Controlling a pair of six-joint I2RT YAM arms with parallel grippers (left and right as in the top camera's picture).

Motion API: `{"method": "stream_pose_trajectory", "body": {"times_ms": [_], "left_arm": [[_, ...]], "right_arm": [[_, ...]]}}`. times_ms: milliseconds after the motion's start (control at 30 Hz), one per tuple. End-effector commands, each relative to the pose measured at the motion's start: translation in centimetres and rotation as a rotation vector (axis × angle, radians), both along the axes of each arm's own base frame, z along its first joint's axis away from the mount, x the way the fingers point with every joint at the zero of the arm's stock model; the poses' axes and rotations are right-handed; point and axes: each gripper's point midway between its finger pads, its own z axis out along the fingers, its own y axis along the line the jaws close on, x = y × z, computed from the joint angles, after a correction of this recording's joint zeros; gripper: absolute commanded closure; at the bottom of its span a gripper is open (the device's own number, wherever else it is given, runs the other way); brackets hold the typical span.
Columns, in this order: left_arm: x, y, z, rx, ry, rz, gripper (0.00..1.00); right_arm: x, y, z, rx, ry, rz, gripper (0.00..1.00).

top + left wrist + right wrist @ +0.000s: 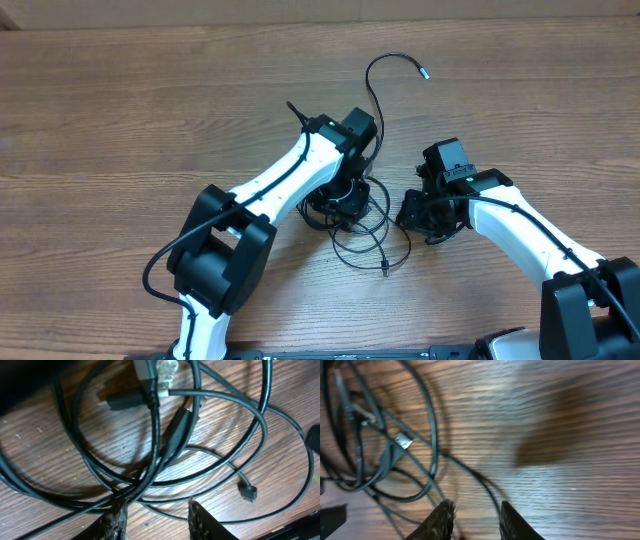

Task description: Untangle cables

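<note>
sprawling cables [180, 430] lie under left pincer [155, 512], beside right pincer [475, 515].

A wooden table [120, 130] of warm brown boards, its grain running lengthwise from side to side, filled nearly the whole view under soft, even light, while a paler tan strip [300, 10] ran beyond its far edge.

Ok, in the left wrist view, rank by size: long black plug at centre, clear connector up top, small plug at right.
Largest: long black plug.
Then clear connector, though the frame edge crops it, so that's unsure.
Smallest: small plug.
</note>
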Motion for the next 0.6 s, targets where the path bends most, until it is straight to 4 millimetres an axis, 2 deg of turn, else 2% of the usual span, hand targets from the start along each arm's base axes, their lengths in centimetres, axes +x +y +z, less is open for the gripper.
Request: {"method": "stream_pose_trajectory", "body": {"times_ms": [0,200,367,400,433,500,533,567], "left_arm": [[0.0,-0.1,-0.1,0.028,0.001,0.049,0.60],[-0.8,0.4,-0.2,0.081,0.052,0.174,0.57],[-0.6,0.4,-0.2,0.110,0.062,0.328,0.59],[-0.3,0.4,-0.3,0.112,0.051,0.342,0.59],[0.1,0.4,-0.3,0.116,0.034,0.355,0.58],[0.9,0.4,-0.5,0.120,-0.008,0.364,0.55],[1.5,0.5,-0.5,0.122,-0.035,0.366,0.51],[1.7,0.6,-0.6,0.125,-0.047,0.366,0.49]], "right_arm": [[0.7,-1.5,-0.2,-0.089,-0.022,-0.024,0.71],[0.6,-2.0,-0.3,-0.114,-0.024,-0.027,0.70],[0.9,-1.9,-0.2,-0.109,-0.035,-0.027,0.67],[1.0,-1.9,-0.2,-0.109,-0.037,-0.027,0.60],[1.0,-1.9,-0.2,-0.109,-0.038,-0.027,0.47],[0.9,-1.9,-0.2,-0.109,-0.037,-0.027,0.05],[1.0,-1.9,-0.2,-0.109,-0.039,-0.027,0.00],[1.1,-1.8,-0.2,-0.108,-0.041,-0.027,0.00]]}}
